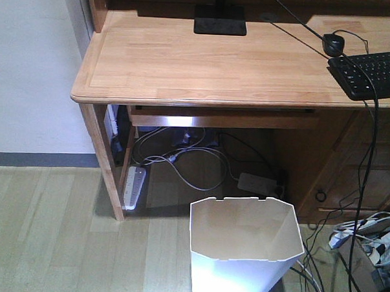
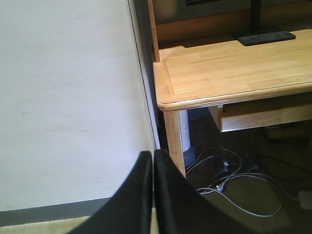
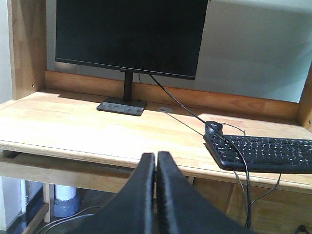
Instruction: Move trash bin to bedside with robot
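Observation:
The white trash bin [image 1: 245, 251] with a notched rim stands on the wooden floor in front of the desk, at the lower middle of the front view. It is empty inside. The bed is out of view. My left gripper [image 2: 153, 161] is shut and empty, pointing at the white wall beside the desk leg. My right gripper [image 3: 156, 163] is shut and empty, pointing at the desk's front edge. Neither gripper shows in the front view, and the bin shows in neither wrist view.
A light wooden desk [image 1: 211, 69] carries a monitor [image 3: 129, 34] and a black keyboard [image 1: 370, 73]. Cables and a power strip [image 1: 135, 187] lie under it. A white wall [image 2: 68, 97] stands to the left. Clutter and cables [image 1: 372, 247] lie at the right.

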